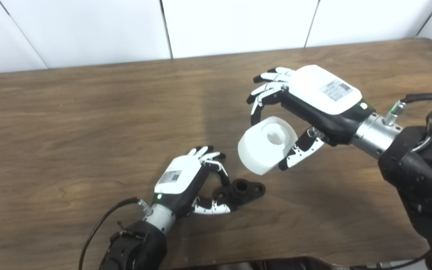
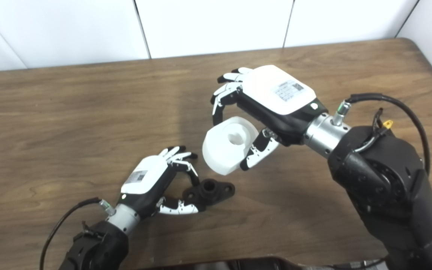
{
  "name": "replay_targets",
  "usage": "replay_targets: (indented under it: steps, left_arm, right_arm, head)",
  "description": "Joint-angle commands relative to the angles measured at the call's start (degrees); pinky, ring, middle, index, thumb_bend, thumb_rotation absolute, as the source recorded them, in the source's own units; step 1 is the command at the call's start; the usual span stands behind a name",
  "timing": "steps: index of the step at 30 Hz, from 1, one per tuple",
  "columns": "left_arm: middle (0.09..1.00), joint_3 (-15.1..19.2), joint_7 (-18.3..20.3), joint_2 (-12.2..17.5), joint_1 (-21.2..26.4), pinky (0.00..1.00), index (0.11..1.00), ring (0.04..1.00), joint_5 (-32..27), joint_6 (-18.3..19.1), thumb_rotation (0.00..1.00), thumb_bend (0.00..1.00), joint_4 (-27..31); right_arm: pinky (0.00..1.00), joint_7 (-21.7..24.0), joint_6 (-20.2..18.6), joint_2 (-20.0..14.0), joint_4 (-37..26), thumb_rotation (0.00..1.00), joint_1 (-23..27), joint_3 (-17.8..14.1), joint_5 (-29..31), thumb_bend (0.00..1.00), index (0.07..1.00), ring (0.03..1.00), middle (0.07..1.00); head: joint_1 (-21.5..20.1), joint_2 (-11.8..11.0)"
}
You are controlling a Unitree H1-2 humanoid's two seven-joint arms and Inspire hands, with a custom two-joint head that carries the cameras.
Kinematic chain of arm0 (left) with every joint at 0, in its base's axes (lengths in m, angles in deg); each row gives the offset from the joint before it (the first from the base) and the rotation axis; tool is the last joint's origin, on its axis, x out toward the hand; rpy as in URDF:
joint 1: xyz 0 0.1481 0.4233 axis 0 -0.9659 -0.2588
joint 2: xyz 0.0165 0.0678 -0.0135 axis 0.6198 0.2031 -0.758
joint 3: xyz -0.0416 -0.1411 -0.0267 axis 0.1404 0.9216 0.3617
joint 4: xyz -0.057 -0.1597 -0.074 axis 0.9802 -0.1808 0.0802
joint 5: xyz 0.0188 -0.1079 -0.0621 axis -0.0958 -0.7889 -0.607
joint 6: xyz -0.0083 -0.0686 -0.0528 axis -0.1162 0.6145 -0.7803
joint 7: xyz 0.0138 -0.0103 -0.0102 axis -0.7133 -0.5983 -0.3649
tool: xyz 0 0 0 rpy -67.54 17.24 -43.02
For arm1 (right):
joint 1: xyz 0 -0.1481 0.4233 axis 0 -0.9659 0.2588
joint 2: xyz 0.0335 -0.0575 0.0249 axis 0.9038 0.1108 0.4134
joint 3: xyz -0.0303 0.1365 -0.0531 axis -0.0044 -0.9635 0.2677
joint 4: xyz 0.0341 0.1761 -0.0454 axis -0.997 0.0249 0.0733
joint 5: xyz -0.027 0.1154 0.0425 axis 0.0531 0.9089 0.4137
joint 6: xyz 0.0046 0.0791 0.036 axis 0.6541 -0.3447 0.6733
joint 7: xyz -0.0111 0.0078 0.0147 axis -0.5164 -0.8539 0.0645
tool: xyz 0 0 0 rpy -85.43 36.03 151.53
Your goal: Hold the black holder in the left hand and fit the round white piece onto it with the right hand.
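The black holder (image 1: 241, 190) is a small flanged piece with a short round socket on top; it rests on the brown table (image 1: 69, 123) near the front middle. My left hand (image 1: 186, 180) grips its left flange between thumb and fingers. The round white piece (image 1: 267, 144), a thick disc with a centre hole, is held tilted in the air by my right hand (image 1: 306, 105), up and to the right of the holder. The two pieces are apart. The same scene shows in the right eye view, with the holder (image 2: 209, 191) and the white piece (image 2: 229, 144).
White wall panels (image 1: 234, 22) stand behind the table's far edge. A black cable (image 1: 99, 225) loops from my left wrist. My right forearm (image 1: 418, 176) fills the right front of the table.
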Motion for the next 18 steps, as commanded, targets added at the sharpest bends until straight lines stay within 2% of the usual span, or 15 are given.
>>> replay_targets:
  steps: [1, 10, 18]
  left_arm:
    - [0.871, -0.43, 3.15, 0.35, -0.48, 0.97, 0.492, 0.967, -0.26, 2.1, 0.06, 0.51, -0.9]
    - [0.873, -0.42, 4.29, 0.2, 0.34, 0.96, 0.492, 0.968, 0.42, 2.72, 0.06, 0.51, -0.79]
    - [0.873, -0.25, 4.8, 0.09, 0.53, 0.96, 0.492, 0.97, 0.22, 3.0, 0.06, 0.51, -0.44]
  right_arm:
    - [0.91, -0.2, 1.25, 0.06, -1.56, 0.14, 1.5, -0.58, 0.29, 0.52, 0.482, 0.896, 0.763]
    - [0.9, 3.41, 0.88, 0.95, -3.01, 0.14, 1.56, 0.23, 0.64, 0.52, 0.482, 0.897, 0.769]
    - [0.89, 3.15, 2.83, 1.62, -1.61, 0.13, 0.03, 1.33, 0.7, 0.52, 0.483, 0.894, 0.763]
  head:
    - [-0.12, 0.13]
    - [-0.51, 1.37]
    - [-0.86, 1.95]
